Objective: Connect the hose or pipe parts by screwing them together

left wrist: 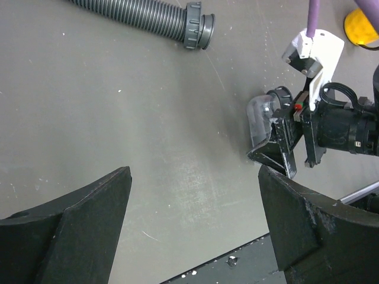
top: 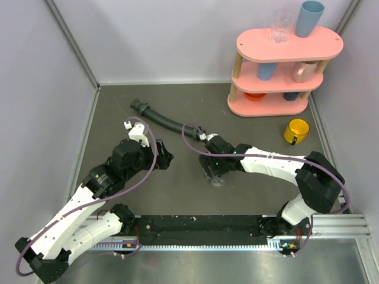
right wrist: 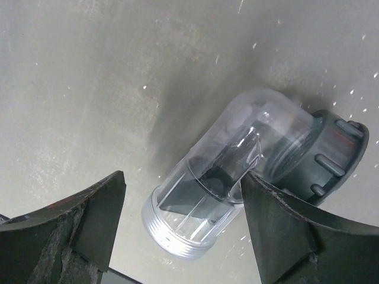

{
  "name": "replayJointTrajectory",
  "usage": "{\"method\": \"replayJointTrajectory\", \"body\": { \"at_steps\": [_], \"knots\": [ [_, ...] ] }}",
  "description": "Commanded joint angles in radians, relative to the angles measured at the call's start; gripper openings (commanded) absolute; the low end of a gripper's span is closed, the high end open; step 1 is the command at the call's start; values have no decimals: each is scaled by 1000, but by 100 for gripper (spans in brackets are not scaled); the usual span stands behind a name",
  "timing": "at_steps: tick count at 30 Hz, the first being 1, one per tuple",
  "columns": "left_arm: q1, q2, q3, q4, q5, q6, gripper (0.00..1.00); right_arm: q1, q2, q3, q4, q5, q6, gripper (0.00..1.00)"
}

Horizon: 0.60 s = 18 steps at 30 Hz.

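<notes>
- A grey table (top: 177,106) sits between pale walls.
- A pink shelf (top: 284,44) holds a blue cup (top: 309,18) and a clear glass (top: 282,26); a yellow mug (top: 296,131) stands nearby.
- The black ribbed hose (top: 160,118) lies far back.
- The clear elbow piece (right wrist: 237,171) lies loose between the spread right fingers (right wrist: 77,219).
- The left fingers (left wrist: 71,225) are spread and hold nothing.

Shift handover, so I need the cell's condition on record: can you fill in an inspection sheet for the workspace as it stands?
Surface: grey table, specked, scuffed.
Job's things: ribbed hose lying loose; clear elbow with grey ring nut on the table, unconnected.
Clutter: yellow mug; pink shelf of cups.
Grippers: left gripper open, empty; right gripper jaws open astride elbow.
Cables: purple cables, loosely looped.
Surroundings: pale walls.
</notes>
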Motion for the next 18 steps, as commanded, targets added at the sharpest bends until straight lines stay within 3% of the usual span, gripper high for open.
{"method": "replayJointTrajectory", "body": {
  "at_steps": [1, 11, 18],
  "knots": [
    [16, 3, -5, 15, 25, -13, 93, 25, -68, -27, 22, 37, 105, 78],
    [27, 8, -12, 15, 49, -11, 93, 41, -166, 73, -173, 215, 289, 77],
    [31, -3, -20, 15, 44, -2, 93, 45, -217, -29, -228, 274, 611, 75]
  ]
}}
